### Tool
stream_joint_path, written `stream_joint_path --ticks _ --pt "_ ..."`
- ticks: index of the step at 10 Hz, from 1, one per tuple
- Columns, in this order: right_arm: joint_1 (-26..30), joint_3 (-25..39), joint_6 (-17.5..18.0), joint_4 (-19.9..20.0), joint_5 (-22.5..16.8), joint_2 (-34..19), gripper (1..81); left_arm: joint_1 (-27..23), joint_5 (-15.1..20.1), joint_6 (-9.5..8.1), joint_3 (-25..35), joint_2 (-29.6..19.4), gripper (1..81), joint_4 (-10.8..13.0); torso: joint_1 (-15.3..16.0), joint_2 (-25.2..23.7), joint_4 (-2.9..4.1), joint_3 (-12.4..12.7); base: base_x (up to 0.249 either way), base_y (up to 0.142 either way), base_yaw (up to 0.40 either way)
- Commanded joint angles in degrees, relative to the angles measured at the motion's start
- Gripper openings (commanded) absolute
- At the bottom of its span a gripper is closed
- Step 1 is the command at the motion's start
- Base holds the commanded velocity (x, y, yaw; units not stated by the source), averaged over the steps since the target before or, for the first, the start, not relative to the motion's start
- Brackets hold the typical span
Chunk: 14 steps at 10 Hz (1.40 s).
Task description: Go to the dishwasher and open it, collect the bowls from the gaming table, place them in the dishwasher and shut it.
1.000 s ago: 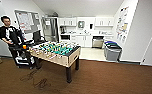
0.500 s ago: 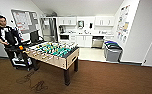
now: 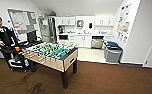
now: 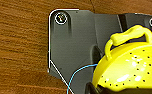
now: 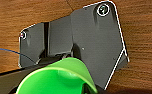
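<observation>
Room ahead: I faced a table-football table on brown carpet, with a person standing at its far left end
Dishwasher: the grey steel front sat under the white kitchen counter at the back wall, well apart from me
Bins: grey ones stood right of it
My left pincer: a yellow perforated colander showed close by it; I could not tell my fingers' state
My right pincer: a green bowl lay close beneath it; grip also unclear
</observation>
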Motion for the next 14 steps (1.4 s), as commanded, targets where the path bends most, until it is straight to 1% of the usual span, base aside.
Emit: stream_joint_path --ticks 1,14 --pt "2.3 0.5 -0.3 -0.4 -3.3 -0.9 1.0 -2.2 3.0 0.41 0.0 -0.6 1.0 0.3 0.0 0.0 0.0 0.0 0.177 -0.093 0.0" --pt "2.3 0.4 -0.3 -0.4 -3.3 -0.9 1.0 -2.0 3.0 0.41 0.0 -0.4 1.0 0.5 0.0 0.0 0.0 0.0 0.177 -0.093 0.0"
